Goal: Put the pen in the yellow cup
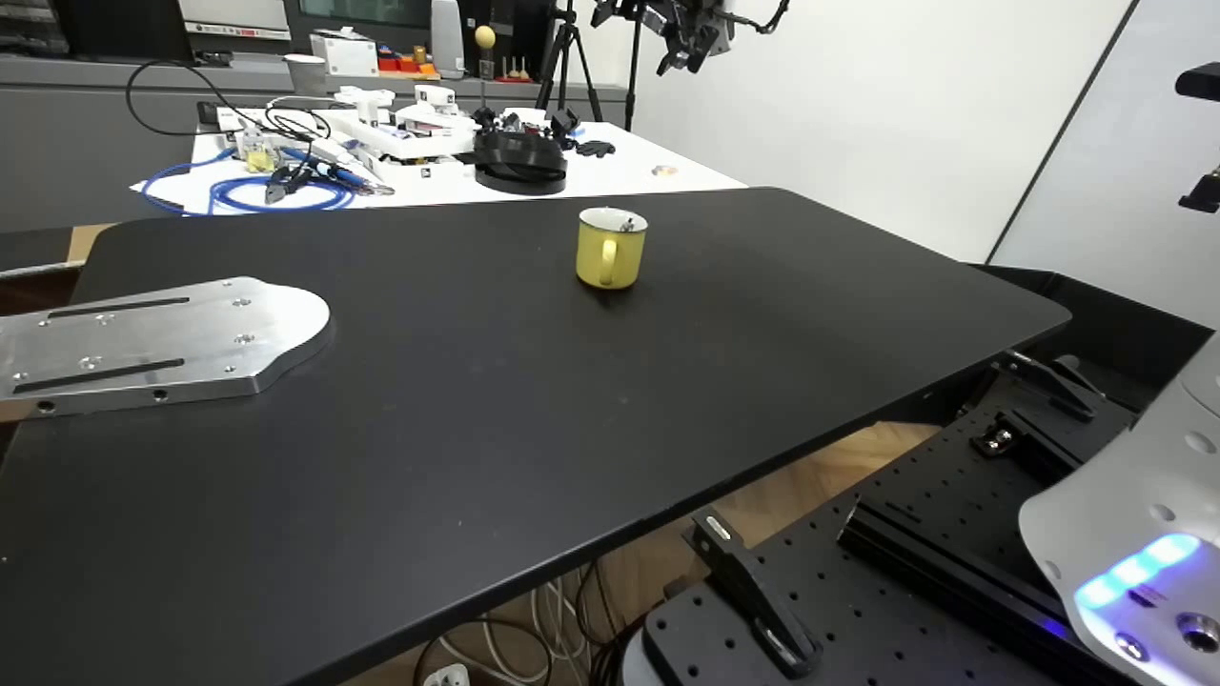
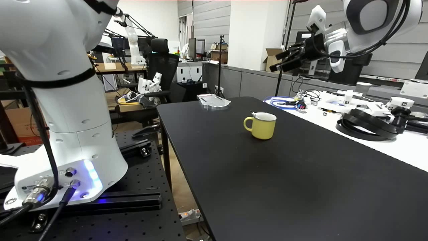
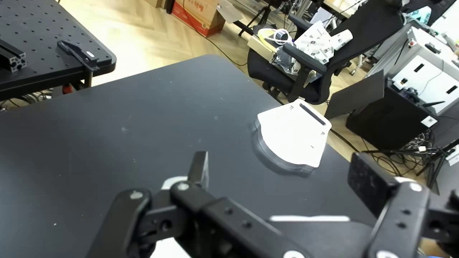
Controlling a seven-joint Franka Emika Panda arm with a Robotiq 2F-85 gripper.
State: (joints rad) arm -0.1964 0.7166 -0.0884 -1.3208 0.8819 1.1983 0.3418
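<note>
The yellow cup (image 1: 610,262) stands upright on the black table; it also shows in an exterior view (image 2: 264,128), with its handle toward the robot base. The pen (image 2: 254,114) is in the cup and leans on the rim near the handle, with its upper end sticking out a little. In an exterior view only a small dark and light bit (image 1: 627,226) shows inside the rim. My gripper (image 2: 276,62) hangs high above the table, apart from the cup. In the wrist view the gripper (image 3: 283,175) is open, its fingers wide apart with nothing between them.
A silver metal plate (image 1: 191,333) lies at the table's end; it shows in the wrist view (image 3: 292,134). A white table (image 1: 667,176) with cables, a black round object (image 1: 519,162) and other clutter adjoins the black table (image 1: 496,410). The robot base (image 2: 83,160) stands beside the table.
</note>
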